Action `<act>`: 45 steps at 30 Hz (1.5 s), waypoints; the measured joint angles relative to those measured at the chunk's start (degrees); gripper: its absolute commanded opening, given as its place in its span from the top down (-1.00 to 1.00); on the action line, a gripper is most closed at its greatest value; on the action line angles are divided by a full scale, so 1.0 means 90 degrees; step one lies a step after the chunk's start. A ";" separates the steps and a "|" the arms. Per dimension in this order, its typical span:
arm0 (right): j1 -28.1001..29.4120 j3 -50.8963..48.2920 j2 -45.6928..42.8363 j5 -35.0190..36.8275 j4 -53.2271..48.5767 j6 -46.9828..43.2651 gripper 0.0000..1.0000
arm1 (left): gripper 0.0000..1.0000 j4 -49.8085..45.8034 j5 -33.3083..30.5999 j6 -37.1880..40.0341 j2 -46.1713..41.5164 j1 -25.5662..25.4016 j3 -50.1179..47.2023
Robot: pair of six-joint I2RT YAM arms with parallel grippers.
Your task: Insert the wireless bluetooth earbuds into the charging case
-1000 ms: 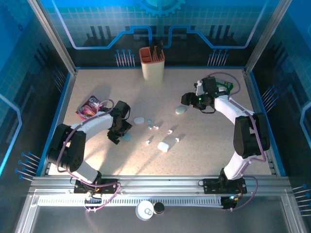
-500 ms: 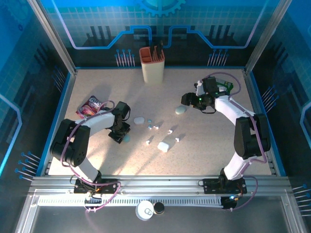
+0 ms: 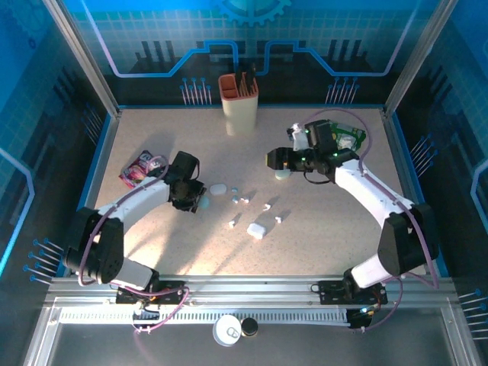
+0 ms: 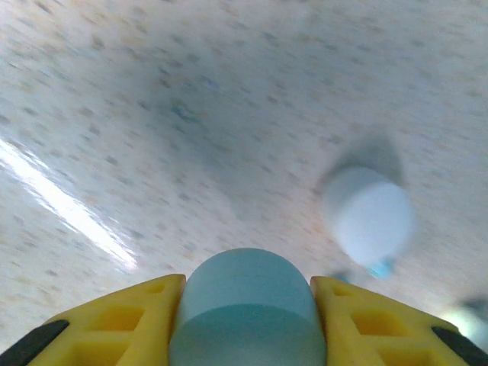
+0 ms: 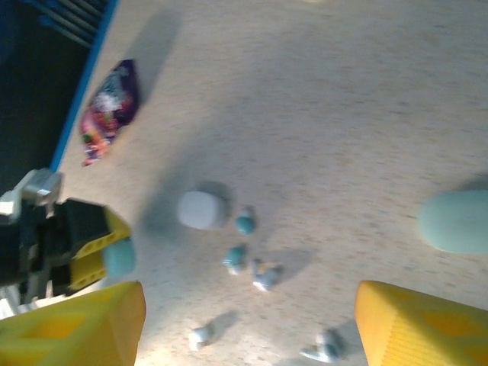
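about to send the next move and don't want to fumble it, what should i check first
1. Left gripper closed on the pale blue case: ok, the case sits between both yellow fingers.
2. Held case open and ready to take earbuds: cannot tell, no lid seam or opening is visible.
3. Right gripper open and empty: ok.
4. Earbuds free to pick: ok, they lie loose and scattered on the table, none gripped.
5. Pale green case clear of the right gripper: ok, it lies off to one side in the right wrist view.
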 measured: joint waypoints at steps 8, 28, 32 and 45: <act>0.1129 0.0010 0.0148 -0.0340 0.1030 0.0593 -0.47 | 0.24 0.0811 0.0712 -0.1039 -0.0066 -0.0138 0.0355; 0.1559 0.0495 0.1358 -0.0389 0.1552 0.1178 -0.26 | 0.27 0.2215 0.1090 -0.2834 -0.0253 -0.0529 0.0410; 0.1559 0.0568 0.1508 -0.0396 0.1571 0.1243 0.07 | 0.27 0.2278 0.1124 -0.2861 -0.0279 -0.0539 0.0410; 0.1588 0.0648 0.1554 -0.0534 0.1574 0.1302 0.56 | -0.77 0.2467 0.1095 -0.2854 -0.0345 -0.0539 0.0257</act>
